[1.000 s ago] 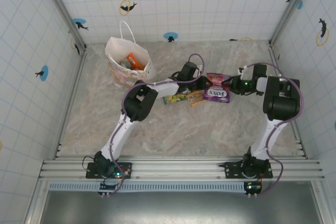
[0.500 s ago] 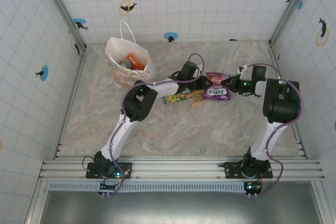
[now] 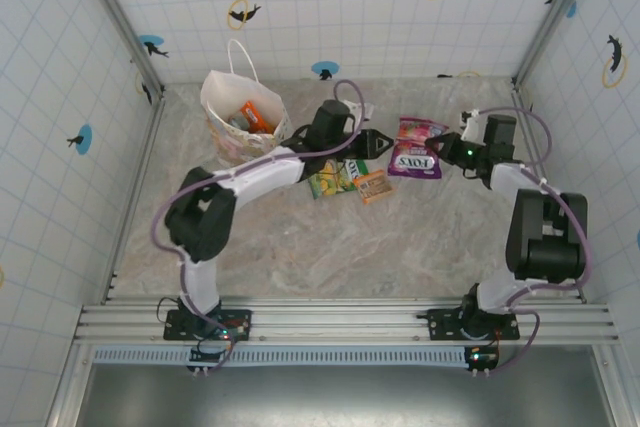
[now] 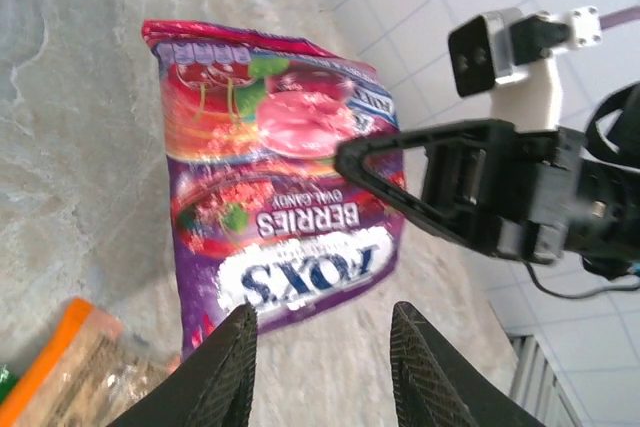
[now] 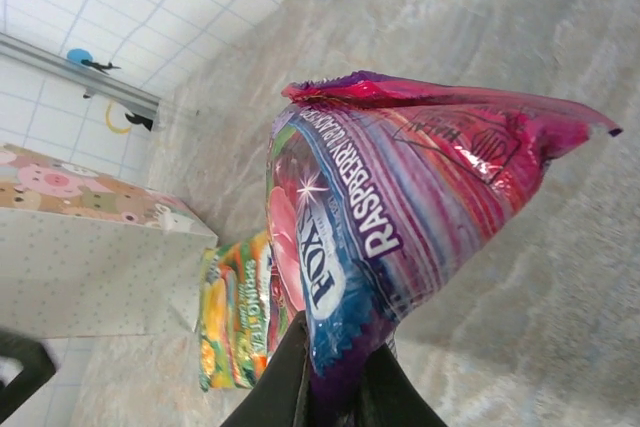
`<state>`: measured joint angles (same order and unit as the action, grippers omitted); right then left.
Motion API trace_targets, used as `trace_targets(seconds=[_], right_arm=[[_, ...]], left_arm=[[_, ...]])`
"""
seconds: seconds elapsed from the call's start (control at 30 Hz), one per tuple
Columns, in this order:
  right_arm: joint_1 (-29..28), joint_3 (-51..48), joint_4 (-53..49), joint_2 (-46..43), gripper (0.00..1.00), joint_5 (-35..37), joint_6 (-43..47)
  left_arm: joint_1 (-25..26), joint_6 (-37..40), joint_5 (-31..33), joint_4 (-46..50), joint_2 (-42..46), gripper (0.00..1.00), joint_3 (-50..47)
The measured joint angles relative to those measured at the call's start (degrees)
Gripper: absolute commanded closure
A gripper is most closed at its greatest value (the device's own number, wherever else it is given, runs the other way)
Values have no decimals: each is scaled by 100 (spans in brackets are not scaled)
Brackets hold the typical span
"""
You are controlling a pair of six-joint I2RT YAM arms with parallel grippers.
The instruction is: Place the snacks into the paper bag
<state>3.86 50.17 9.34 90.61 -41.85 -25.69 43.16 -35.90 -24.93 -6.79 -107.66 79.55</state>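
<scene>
- The right fingers [image 5: 285, 392] have shut within the last second. They now pinch one edge of the pink packet [image 5: 400, 217], which a second ago lay flat and untouched beside them.
- The packet has been lifted off the surface [image 3: 300, 247]. In the right wrist view its gripped edge looks raised.
- The left arm has stretched out, its elbow swung off to the left. The left fingers [image 4: 215, 377] hover near the packet's opposite side, facing the right fingers. They are apart, a touch wider than before, with nothing between them.
- The bag [image 3: 235, 142] has not moved. It stands upright at the far left, mouth open, well apart from the pink packet, with an orange packet [image 3: 258, 115] showing inside.
- A green packet [image 3: 328, 180] and an orange bar [image 3: 374, 187] lie side by side where they were, on the surface between the bag and the pink packet.
- For the task, one more snack is now in hand, but on the side away from the bag. With the left fingers open and so close, a hand-over looks likely, or else a long carry across.
- At least three snacks remain outside the bag.
</scene>
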Motion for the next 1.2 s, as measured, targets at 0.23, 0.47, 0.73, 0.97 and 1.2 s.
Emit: trace_targets(seconds=[0.23,0.47,0.73,0.97,1.2], right_arm=[[-1043,0,57,-1032,95,944,-116],[-2229,291,153,-1416,96,2033,-103],[-3604,1296,254,-1281,96,3171,358],[-4391,2874,402,-422,95,3534,1060],[-4686,5344,-157,1268,95,3429,1858]], left_arm=[[31,111,168,280,1543,60,-1569],[35,149,487,975,2876,56,-2761],[-640,118,682,1401,4142,55,-3895],[-1897,140,592,1720,4933,53,-4417],[-3434,321,186,1919,5119,53,-4568]])
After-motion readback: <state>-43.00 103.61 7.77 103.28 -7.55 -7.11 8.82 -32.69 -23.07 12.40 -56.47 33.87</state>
